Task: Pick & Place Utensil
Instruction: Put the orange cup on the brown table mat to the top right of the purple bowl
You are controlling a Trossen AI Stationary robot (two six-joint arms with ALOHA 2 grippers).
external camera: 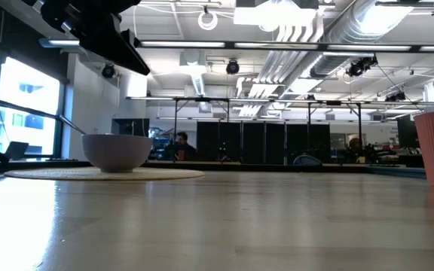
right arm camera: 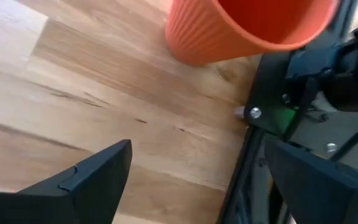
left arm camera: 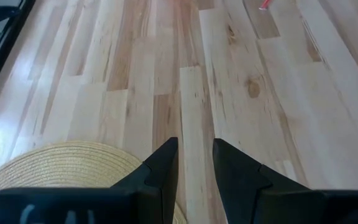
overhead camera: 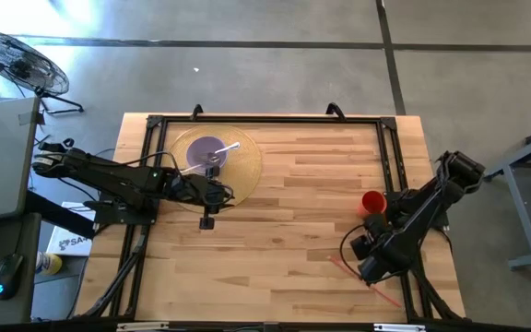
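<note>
Your smooth lavender bowl (overhead camera: 208, 152) sits on the round woven straw mat (overhead camera: 243, 171), and the pale utensil (overhead camera: 226, 148) lies in it, handle slanting out over the rim toward the table's far right. Your left gripper (left arm camera: 194, 163) hovers over the mat's edge, fingers parted by a narrow gap, empty. Your right gripper (right arm camera: 194, 180) is spread wide, empty, beside the ribbed red cup (right arm camera: 241, 28) on the plank table (overhead camera: 302, 231).

Wooden table (overhead camera: 293, 231) carries woven placemat (overhead camera: 245, 164), red cup (overhead camera: 372, 201), red utensil (overhead camera: 362, 279).
</note>
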